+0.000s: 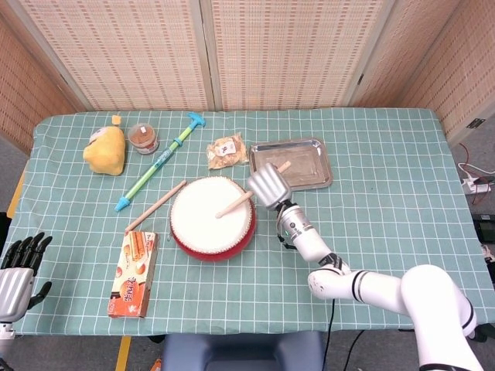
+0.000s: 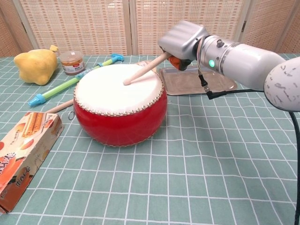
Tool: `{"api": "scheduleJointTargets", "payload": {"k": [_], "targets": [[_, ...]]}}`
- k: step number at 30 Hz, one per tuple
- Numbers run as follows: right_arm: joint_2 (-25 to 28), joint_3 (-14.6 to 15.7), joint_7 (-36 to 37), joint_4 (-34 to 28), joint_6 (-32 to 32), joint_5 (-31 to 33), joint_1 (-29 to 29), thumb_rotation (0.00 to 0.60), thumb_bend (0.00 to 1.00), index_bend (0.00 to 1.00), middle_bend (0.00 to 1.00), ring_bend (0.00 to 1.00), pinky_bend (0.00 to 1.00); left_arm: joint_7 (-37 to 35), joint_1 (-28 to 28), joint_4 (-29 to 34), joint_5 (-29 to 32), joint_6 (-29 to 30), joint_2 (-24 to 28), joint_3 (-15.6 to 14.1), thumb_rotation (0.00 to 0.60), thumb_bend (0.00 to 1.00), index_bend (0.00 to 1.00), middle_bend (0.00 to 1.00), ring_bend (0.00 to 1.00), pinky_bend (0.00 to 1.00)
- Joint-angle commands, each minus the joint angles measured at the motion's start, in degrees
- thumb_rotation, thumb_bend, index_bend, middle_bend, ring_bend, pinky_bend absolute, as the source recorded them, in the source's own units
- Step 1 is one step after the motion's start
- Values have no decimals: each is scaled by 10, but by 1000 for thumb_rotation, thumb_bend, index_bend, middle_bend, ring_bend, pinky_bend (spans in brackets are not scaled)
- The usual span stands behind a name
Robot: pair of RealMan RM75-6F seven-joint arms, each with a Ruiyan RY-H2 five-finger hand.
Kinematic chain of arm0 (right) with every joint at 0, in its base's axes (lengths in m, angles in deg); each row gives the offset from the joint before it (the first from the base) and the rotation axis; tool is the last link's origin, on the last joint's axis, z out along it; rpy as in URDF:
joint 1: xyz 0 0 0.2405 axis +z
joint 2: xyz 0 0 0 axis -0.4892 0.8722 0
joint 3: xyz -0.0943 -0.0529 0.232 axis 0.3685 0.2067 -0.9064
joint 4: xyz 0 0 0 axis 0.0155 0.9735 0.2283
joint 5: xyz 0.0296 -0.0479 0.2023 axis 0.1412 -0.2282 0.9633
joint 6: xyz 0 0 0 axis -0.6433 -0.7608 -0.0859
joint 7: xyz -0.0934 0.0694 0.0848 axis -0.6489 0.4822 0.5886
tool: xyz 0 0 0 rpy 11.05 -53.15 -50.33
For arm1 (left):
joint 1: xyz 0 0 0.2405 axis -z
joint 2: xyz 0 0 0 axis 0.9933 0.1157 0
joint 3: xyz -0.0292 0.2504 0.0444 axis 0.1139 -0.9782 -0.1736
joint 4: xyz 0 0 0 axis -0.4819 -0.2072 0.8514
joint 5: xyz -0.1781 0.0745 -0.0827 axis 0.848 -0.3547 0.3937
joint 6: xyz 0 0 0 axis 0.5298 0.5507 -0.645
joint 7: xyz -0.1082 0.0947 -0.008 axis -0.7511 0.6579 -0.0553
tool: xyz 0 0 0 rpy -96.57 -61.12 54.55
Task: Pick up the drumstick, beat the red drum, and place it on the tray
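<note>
The red drum (image 1: 211, 222) (image 2: 119, 115) with a white skin stands at the middle of the table. My right hand (image 1: 267, 185) (image 2: 182, 39) grips a wooden drumstick (image 1: 234, 205) (image 2: 143, 71) at the drum's right rim. The stick slopes down to the left and its tip touches the white skin. The steel tray (image 1: 305, 163) (image 2: 216, 85) lies just behind the right hand and holds nothing. A second drumstick (image 1: 156, 206) (image 2: 59, 107) lies on the cloth left of the drum. My left hand (image 1: 17, 270) hangs off the table's near left corner with its fingers apart.
A snack box (image 1: 133, 273) (image 2: 22, 156) lies in front of the drum on the left. Further back are a yellow plush toy (image 1: 105, 150) (image 2: 34, 66), a small jar (image 1: 143, 137) (image 2: 72, 62), a green and blue flute toy (image 1: 160, 160) (image 2: 70, 83) and a snack packet (image 1: 227, 151).
</note>
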Motion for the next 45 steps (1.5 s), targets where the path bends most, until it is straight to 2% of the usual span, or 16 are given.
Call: {"api": "scheduleJointTargets", "payload": {"k": [1,5,13,18,22,24,26,29,33,39,45], "targets": [[2,-62,232,-30,-11,-19,-28,600,899,1000,1000,1000,1000,1,0,1,-1,1,1,0,600,256,0,0,0,0],[9,-48,214,-19,-1,-31,-25,600,899,1000,1000,1000,1000,3,1,3,-1,-1,1,0,600,255,0,0,0,0],[7,6,61,15,24,-25,0,600,900,1000,1000,1000,1000,8,1,7,1,-3,2,0,600,256,0,0,0,0],[-1,20,-2,33,11,-20,5,600,900,1000,1000,1000,1000,8,2,7,3,-5,2,0,600,256,0,0,0,0],[-3,18,3,34,3,-24,2,600,900,1000,1000,1000,1000,8,2,7,2,-5,2,0,600,256,0,0,0,0],[-2,6,26,26,-6,-21,-4,600,899,1000,1000,1000,1000,8,2,7,2,-5,2,0,600,256,0,0,0,0],[10,-41,125,-3,-40,-23,-26,600,900,1000,1000,1000,1000,10,1,10,-2,1,4,1,600,256,0,0,0,0],[24,-57,185,-8,-36,-24,-40,600,899,1000,1000,1000,1000,11,1,12,-3,3,4,0,600,255,0,0,0,0],[36,-71,226,8,1,15,-52,600,899,1000,1000,1000,1000,14,0,15,-4,2,5,-1,600,255,0,0,0,0],[23,-85,284,75,55,51,-56,600,868,1000,992,994,1000,17,-2,19,-2,4,7,-2,600,255,0,0,0,0],[-15,-98,359,185,112,53,-46,600,761,968,892,874,1000,22,-5,24,2,2,9,-3,600,256,0,0,0,0]]}}
